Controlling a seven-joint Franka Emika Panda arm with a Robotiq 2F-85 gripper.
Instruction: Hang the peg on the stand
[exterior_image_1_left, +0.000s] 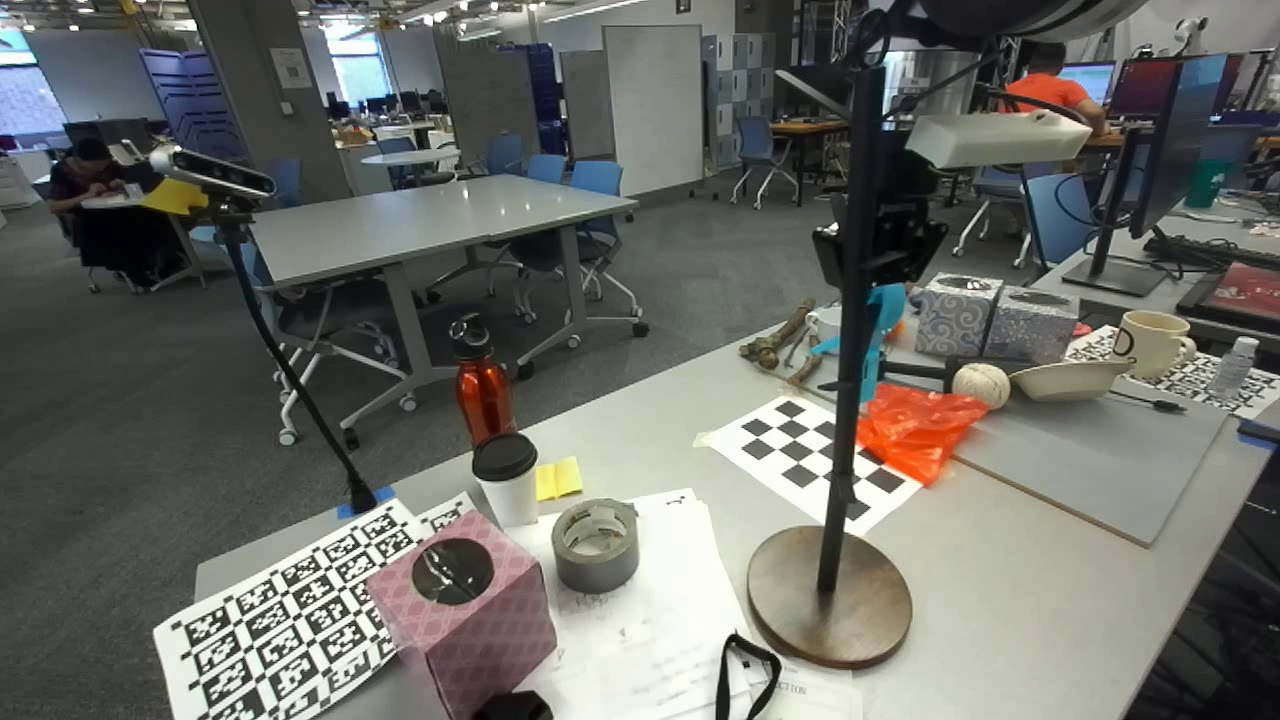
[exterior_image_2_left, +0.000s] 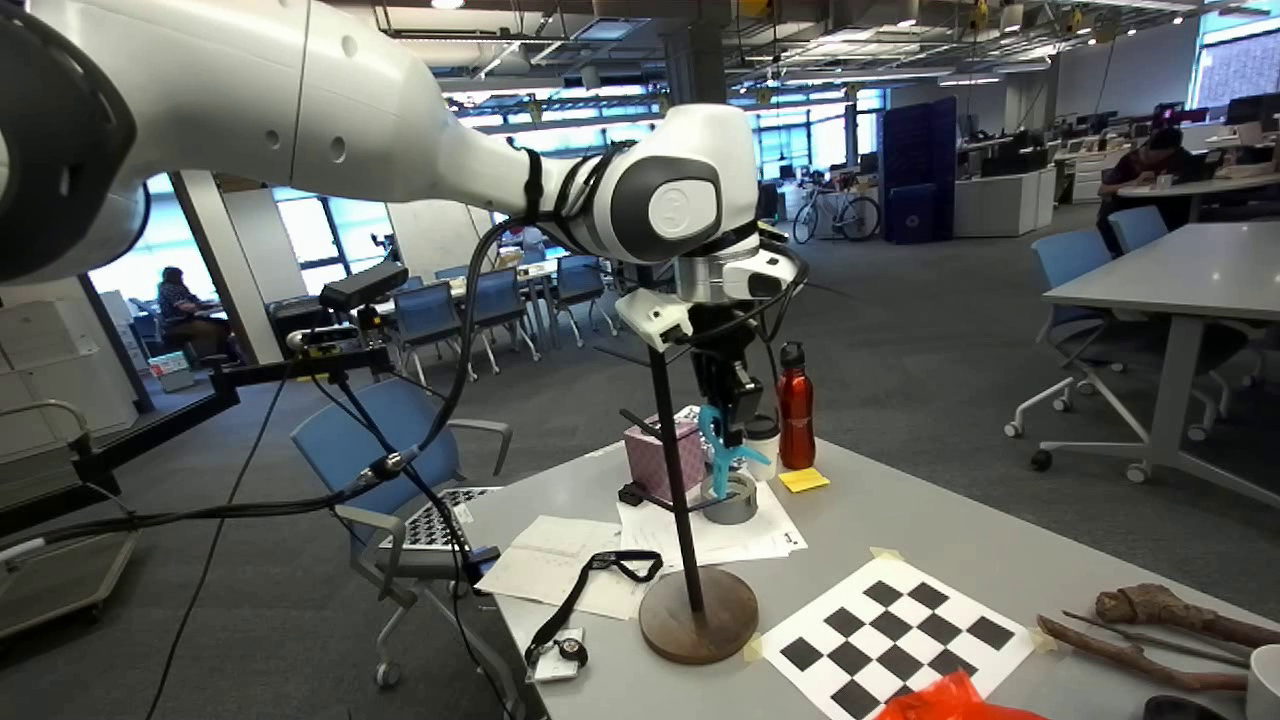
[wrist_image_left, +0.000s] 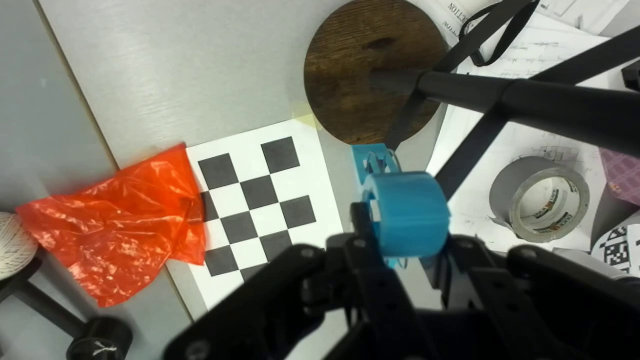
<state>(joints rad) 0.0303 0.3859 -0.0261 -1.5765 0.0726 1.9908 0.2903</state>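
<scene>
The light-blue peg (wrist_image_left: 412, 215) is pinched between the fingers of my gripper (wrist_image_left: 406, 232), which is shut on it. In an exterior view the peg (exterior_image_2_left: 718, 450) hangs in the air with its legs splayed, just beside the black pole of the stand (exterior_image_2_left: 680, 480). Elsewhere the pole of the stand (exterior_image_1_left: 846, 400) covers part of the peg (exterior_image_1_left: 886, 305) and of my gripper. A stand prong (wrist_image_left: 467, 155) runs down behind the peg in the wrist view; whether they touch I cannot tell. The stand's round brown base (wrist_image_left: 350, 65) rests on the table.
An orange-red plastic bag (wrist_image_left: 135, 225) and a checkerboard sheet (wrist_image_left: 260, 200) lie near the base. A tape roll (exterior_image_1_left: 595, 545), pink tissue box (exterior_image_1_left: 465, 610), lidded cup (exterior_image_1_left: 507, 480) and red bottle (exterior_image_1_left: 484, 395) stand towards another side. Further prongs (exterior_image_2_left: 640, 425) stick out from the pole.
</scene>
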